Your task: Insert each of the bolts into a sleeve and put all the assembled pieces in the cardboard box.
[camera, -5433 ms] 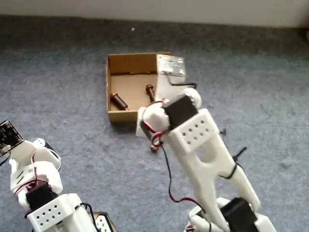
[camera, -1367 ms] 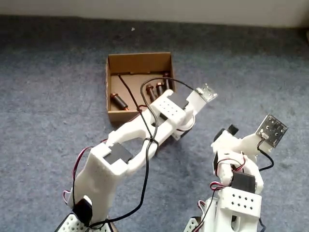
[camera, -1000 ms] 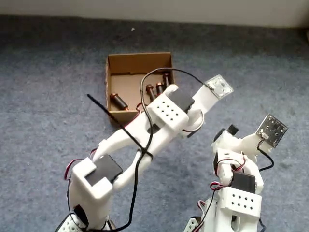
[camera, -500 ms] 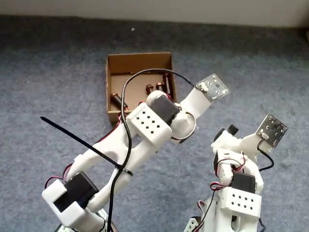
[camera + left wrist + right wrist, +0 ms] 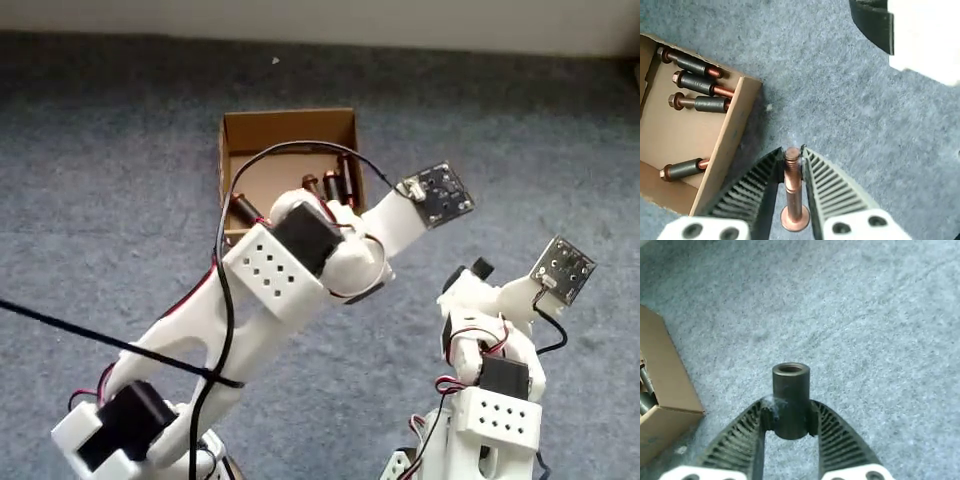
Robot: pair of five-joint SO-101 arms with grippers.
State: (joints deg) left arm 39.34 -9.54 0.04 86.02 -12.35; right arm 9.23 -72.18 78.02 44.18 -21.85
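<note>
White left arm [image 5: 262, 278] outstretched, bolt [image 5: 791, 192] gripped

bare carpet [image 5: 855, 100] ahead of left tool [image 5: 791, 152], cardboard box [image 5: 726, 150] wall just beside

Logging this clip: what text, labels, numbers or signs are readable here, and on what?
None readable.
The cardboard box walls are plain; the bolt and the sleeve carry no print.
Any marks on the small board at the left arm's wrist are too small to read.
</note>
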